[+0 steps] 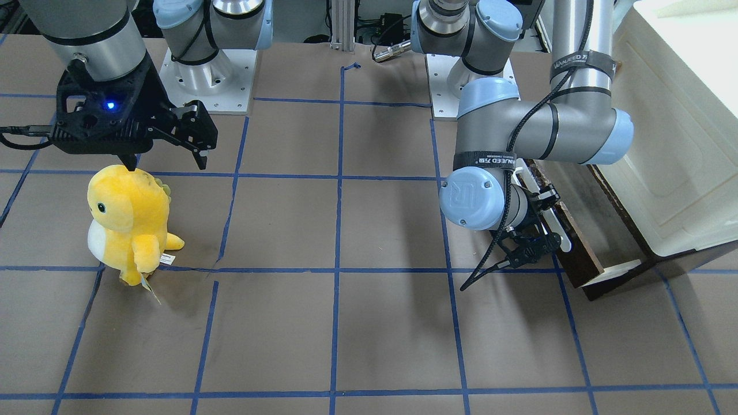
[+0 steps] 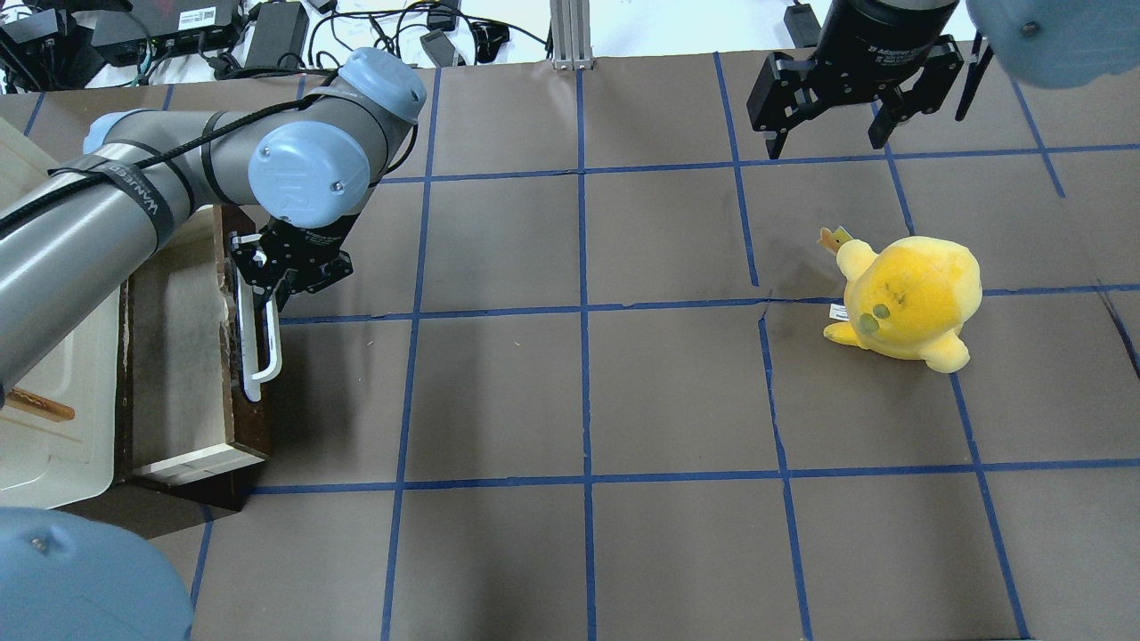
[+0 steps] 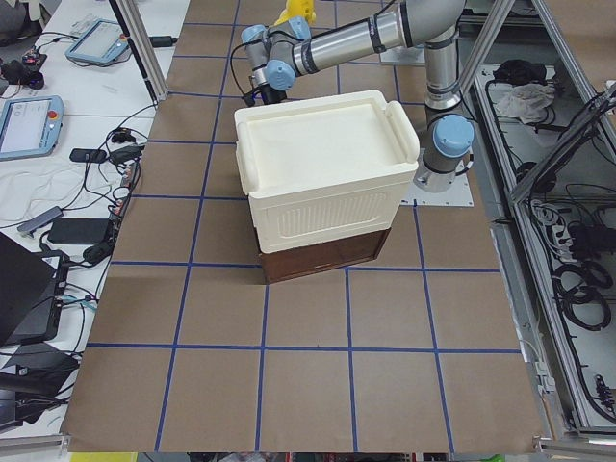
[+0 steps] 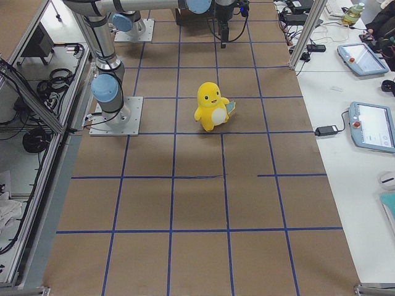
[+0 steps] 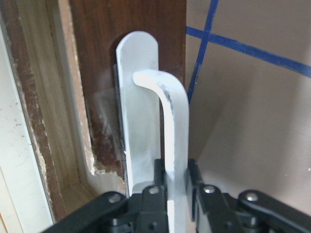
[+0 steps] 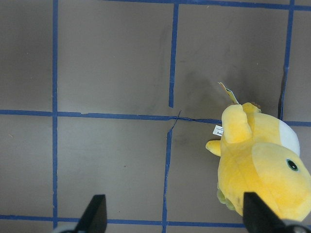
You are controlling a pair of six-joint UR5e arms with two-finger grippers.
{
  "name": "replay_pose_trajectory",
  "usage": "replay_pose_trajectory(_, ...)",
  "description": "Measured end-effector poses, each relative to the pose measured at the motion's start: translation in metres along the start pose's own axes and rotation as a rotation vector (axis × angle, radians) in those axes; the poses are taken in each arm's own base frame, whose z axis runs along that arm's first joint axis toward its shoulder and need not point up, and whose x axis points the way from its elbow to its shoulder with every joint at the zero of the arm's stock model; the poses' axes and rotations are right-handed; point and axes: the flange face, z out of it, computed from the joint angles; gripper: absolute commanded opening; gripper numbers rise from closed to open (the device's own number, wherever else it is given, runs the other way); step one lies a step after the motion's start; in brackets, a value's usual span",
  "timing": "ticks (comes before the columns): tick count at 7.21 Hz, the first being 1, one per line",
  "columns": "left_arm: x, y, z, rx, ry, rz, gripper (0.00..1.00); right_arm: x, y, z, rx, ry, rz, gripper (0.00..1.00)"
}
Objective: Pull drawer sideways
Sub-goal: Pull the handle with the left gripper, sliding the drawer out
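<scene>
The left pincer (image 5: 176, 183) is clamped tight on the white bar handle (image 5: 173, 121), its 2 fingers pressed to either side of the thin bar with no gap showing. In the overhead view it grips near the middle of the bar. The drawer (image 2: 178, 356) lies at the lower left of that view, partly slid out from under the cream cabinet (image 2: 44, 427), its pale inside open to view.

The main risk, as I judge it, is skew. A pull on the handle may twist the drawer in its slot so that it binds. If it binds, the cabinet could slide across the table (image 2: 579, 401) with it instead of letting it go. The bar is narrow and smooth, so the fingers might also slip along it under load.

The right pincer (image 2: 826, 147), upper right, is spread wide and empty, well apart from the yellow plush toy (image 2: 908, 303).
</scene>
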Motion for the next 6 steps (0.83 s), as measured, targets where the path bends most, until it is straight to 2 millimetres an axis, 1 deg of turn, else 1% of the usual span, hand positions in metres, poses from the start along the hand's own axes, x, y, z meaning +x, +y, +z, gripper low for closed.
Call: replay_pose_trajectory(6,0.023,0.001,-0.017,-0.006,0.015,-0.019,0.00,0.000,0.000,0.000,0.000,-0.001,0.000,1.00)
